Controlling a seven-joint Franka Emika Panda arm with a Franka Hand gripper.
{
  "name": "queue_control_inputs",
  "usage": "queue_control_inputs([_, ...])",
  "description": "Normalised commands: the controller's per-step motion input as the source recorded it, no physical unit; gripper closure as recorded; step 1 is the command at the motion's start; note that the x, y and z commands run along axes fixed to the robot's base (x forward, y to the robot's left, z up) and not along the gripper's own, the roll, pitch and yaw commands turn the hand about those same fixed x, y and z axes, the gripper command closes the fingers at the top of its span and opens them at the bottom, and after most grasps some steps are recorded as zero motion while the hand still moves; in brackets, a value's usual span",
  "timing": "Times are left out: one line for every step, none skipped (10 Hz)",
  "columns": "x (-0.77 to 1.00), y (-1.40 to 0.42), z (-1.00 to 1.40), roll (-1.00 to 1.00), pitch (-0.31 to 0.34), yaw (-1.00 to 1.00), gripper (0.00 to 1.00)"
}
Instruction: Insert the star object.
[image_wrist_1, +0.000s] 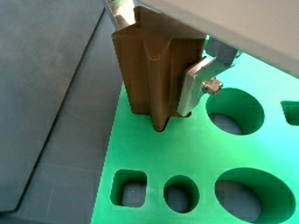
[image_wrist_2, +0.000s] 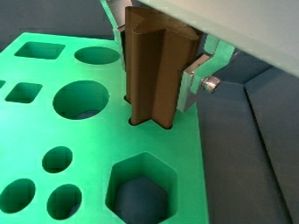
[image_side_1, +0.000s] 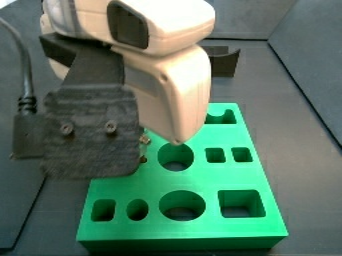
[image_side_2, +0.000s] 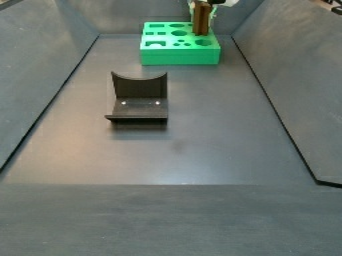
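Observation:
The star object (image_wrist_1: 152, 74), a brown ridged peg, stands upright, held between the silver fingers (image_wrist_1: 195, 83) of my gripper (image_wrist_1: 158, 98), which is shut on it. In both wrist views its lower end meets the green board (image_wrist_1: 140, 149) at a star-shaped hole, whose dark rim shows around the tip (image_wrist_2: 149, 122). The peg (image_wrist_2: 152, 70) hides most of the hole. In a side view the peg (image_side_2: 201, 18) stands over the board's (image_side_2: 181, 50) far right corner. In a side view the arm hides the gripper and the peg.
The board (image_side_1: 201, 205) has round (image_wrist_1: 239, 109), square (image_side_1: 241, 203) and hexagonal (image_wrist_2: 140, 188) holes. The dark fixture (image_side_2: 138, 98) stands on the grey floor in front of the board. Grey walls enclose the floor.

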Motion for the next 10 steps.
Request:
queue_control_inputs([-0.02, -0.49, -1.0, 0.03, -0.034, -0.22, 1.0])
queue_control_inputs([-0.01, -0.49, -1.0, 0.03, -0.039, -0.22, 1.0])
queue_control_inputs([0.0, -0.36, -1.0, 0.05, -0.04, -0.11, 1.0])
queue_control_inputs([0.0, -0.32, -1.0, 0.07, -0.044, -0.11, 1.0])
queue_control_inputs([0.05, -0.13, -1.0, 0.12, -0.024, -0.21, 1.0])
queue_control_inputs([0.23, 0.24, -1.0, 0.11, 0.0, -0.19, 1.0])
queue_control_inputs([0.23, 0.4, -1.0, 0.06, 0.0, -0.19, 1.0])
queue_control_inputs([0.2, 0.61, -1.0, 0.04, 0.0, -0.21, 1.0])
queue_control_inputs([0.16, 0.63, -1.0, 0.03, 0.0, -0.17, 1.0])
queue_control_inputs([0.02, 0.28, -1.0, -0.02, -0.043, -0.11, 1.0])
